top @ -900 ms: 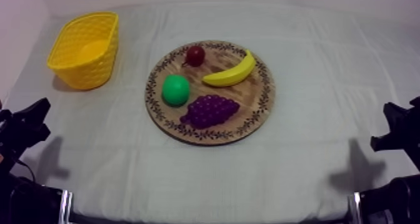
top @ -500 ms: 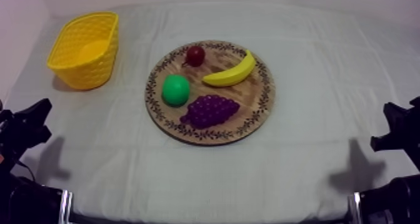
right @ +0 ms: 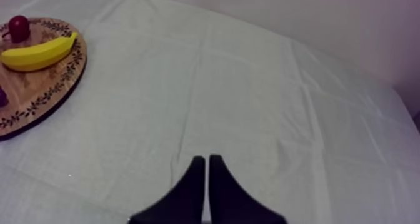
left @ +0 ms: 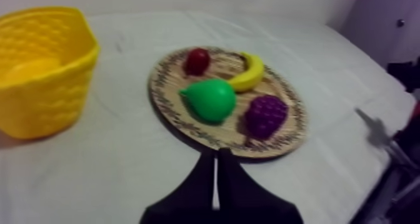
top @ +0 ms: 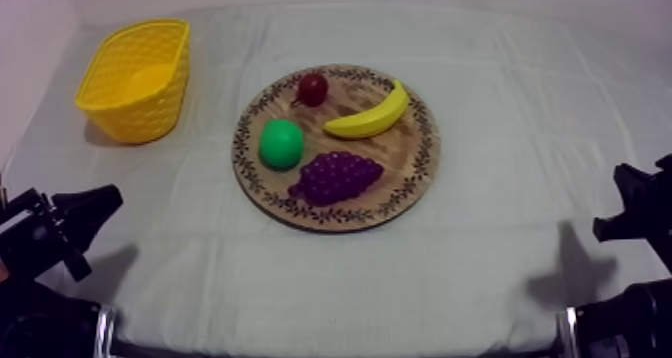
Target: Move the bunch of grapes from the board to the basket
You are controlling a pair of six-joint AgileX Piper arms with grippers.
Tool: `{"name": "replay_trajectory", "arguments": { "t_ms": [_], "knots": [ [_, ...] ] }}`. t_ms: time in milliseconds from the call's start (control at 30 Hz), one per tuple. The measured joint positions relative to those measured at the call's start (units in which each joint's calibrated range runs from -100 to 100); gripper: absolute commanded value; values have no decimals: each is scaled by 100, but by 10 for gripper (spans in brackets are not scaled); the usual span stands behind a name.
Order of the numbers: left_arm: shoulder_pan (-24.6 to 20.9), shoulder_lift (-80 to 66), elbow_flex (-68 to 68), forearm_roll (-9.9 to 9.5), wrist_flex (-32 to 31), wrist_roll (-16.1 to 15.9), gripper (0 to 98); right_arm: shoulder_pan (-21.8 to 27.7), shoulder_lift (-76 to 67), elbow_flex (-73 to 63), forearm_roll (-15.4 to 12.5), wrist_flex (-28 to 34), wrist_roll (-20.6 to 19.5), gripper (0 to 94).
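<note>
A purple bunch of grapes [top: 337, 176] lies on the near part of the round wooden board [top: 420, 172], beside a green pear [top: 281, 143]. The grapes [left: 265, 116] and the board [left: 164, 101] also lie ahead of my left gripper [left: 216, 156], whose fingers lie together as a narrow wedge, shut on nothing, well to the left of the board. The yellow basket [top: 133, 78] stands at the table's far left; the basket [left: 39, 76] is off to the side of the left gripper. My left gripper [top: 103, 199] sits low at the left. My right gripper [right: 206, 161] is shut over bare cloth.
A banana [top: 372, 115] and a small red fruit [top: 312, 88] lie on the far part of the board. The right arm [top: 640, 217] rests low at the right edge. Grey-white cloth stretches between board and basket.
My left arm has swung inward to the right, toward the board. The right arm and the fruit have not moved.
</note>
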Motion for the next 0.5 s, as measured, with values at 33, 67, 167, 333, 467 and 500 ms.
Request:
{"name": "replay_trajectory", "arguments": {
  "t_ms": [33, 67, 167, 333, 467, 500],
  "knots": [
    [94, 0, -14, 7, 21, 69, 0, 1, 0, 0, 0, 0, 2, 3],
    [177, 0, -30, 11, 52, 120, 0, 5, 0, 0, 0, 0, 9, 3],
    [344, 123, -58, 113, 7, 158, 0, 5, 0, 0, 0, 0, 3, 3],
    [437, 776, -112, 211, -391, -120, 13, 5, 0, 0, 0, 0, -12, 3],
    [570, 1589, -462, 233, -556, -531, 17, 5, 0, 0, 0, 0, -12, 3],
    [614, 1810, -578, 233, -566, -620, 12, 5, 0, 0, 0, 0, -12, 3]
  ]
}}
